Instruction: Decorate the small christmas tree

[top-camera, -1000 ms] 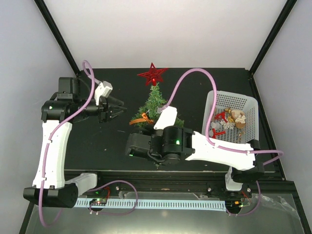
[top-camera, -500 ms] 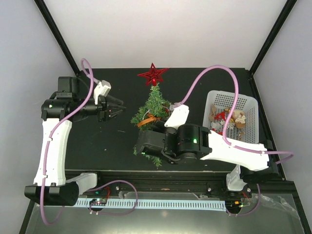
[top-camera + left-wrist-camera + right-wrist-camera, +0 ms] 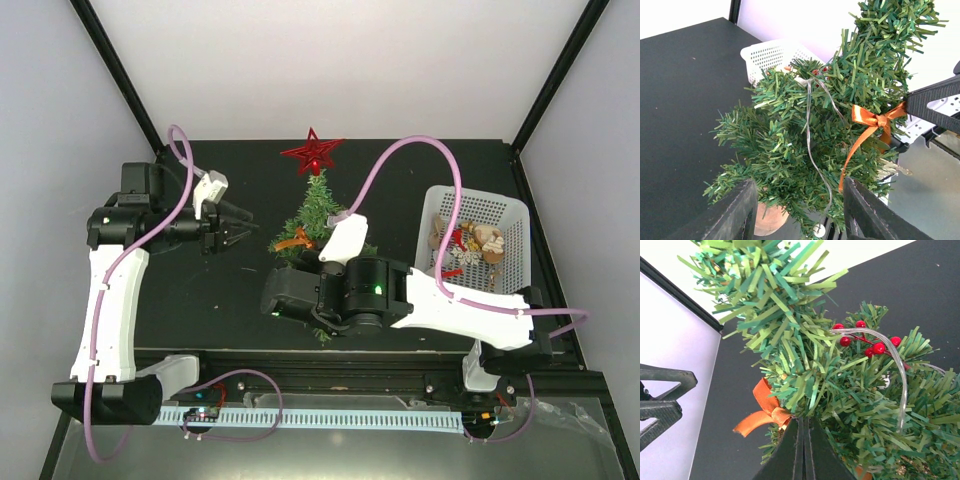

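The small christmas tree (image 3: pixel 318 215) stands mid-table on a brown base (image 3: pixel 769 220), with a red star (image 3: pixel 314 153) on top. An orange bow (image 3: pixel 293 241) sits on its left side; the right wrist view shows it (image 3: pixel 765 407) right at my fingertips. My right gripper (image 3: pixel 804 422) is shut, its tips pressed into the branches with the bow's knot just beside them. Red berries (image 3: pixel 865 340) and a clear cord (image 3: pixel 900 380) lie in the needles. My left gripper (image 3: pixel 243 232) hovers open just left of the tree (image 3: pixel 790 130), with nothing between its fingers (image 3: pixel 735 210).
A white basket (image 3: pixel 520 215) with several ornaments stands at the right, behind the tree in the left wrist view (image 3: pixel 767 57). The right arm's bulky joints (image 3: pixel 350 290) lie in front of the tree. Black frame posts rise at the back corners.
The right arm swung a little right, then back left, its gripper staying at the bow on the tree. The left gripper held its place and stayed open.
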You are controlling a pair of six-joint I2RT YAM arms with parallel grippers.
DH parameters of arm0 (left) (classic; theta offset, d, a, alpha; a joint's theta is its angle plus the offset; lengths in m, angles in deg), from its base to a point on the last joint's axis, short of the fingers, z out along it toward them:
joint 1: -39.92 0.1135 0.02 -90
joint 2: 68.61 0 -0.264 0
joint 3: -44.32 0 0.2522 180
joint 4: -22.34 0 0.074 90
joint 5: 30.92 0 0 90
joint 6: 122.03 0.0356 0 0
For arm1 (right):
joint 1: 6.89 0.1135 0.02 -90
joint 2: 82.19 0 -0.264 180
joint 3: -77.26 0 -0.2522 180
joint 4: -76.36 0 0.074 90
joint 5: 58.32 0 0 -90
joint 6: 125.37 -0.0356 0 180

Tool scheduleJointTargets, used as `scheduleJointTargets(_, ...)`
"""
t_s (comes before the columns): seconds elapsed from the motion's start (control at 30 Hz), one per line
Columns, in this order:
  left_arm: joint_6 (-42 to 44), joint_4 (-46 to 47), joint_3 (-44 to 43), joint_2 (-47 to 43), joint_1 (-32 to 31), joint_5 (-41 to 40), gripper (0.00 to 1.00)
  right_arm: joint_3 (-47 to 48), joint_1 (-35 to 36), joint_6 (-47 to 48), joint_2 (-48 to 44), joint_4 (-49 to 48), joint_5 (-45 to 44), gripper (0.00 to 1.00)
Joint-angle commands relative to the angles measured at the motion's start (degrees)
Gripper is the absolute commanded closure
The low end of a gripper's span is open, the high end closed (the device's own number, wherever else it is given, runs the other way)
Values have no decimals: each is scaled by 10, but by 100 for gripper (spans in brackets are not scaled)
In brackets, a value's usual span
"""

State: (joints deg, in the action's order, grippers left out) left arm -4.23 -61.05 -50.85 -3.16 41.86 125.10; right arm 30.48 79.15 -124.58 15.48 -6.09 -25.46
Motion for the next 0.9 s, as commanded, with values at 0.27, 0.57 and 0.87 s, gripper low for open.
scheduleJointTargets(0.27,19,-12,12,-19,7,18,51,-10,-2,55,-33,-68,-26,99)
scheduleJointTargets(0.57,47,-39,12,-22,9,9,51,-72,42,82,-114,-57,-17,99)
scheduleJointTargets(0.87,52,-41,15,-19,10,12,51,-160,88,-1,-197,32,-16,99)
